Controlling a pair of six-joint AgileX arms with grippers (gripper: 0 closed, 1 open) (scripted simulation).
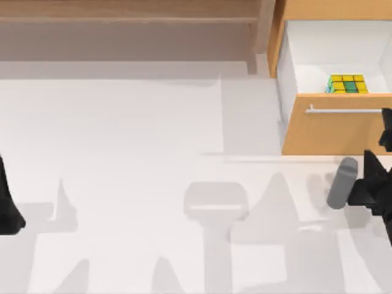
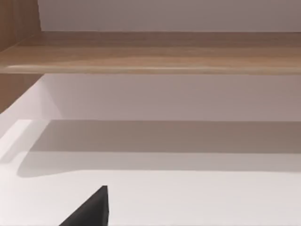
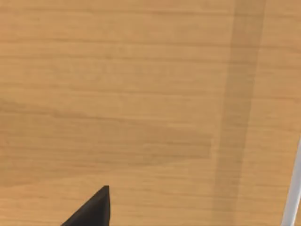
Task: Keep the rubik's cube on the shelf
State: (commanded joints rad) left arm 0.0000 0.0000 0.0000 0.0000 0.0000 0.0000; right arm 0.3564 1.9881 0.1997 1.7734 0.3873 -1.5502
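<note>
The rubik's cube (image 1: 347,84), yellow and green on top, sits inside the open orange-wood drawer (image 1: 334,131) at the back right, just behind the drawer's front panel. The long wooden shelf (image 1: 128,24) runs along the back of the table, its upright post (image 1: 263,37) next to the drawer; its board (image 2: 150,52) also crosses the left wrist view. My right gripper (image 1: 386,131) is at the right edge, close to the drawer front (image 3: 141,103) and its silver bar handle (image 1: 346,111). My left gripper (image 1: 7,208) is parked at the left edge.
A grey cylindrical piece (image 1: 342,182) is part of my right arm, in front of the drawer. The white tabletop (image 1: 153,153) stretches between shelf and arms, crossed by grey shadows. The handle (image 3: 294,188) shows as a silver bar in the right wrist view.
</note>
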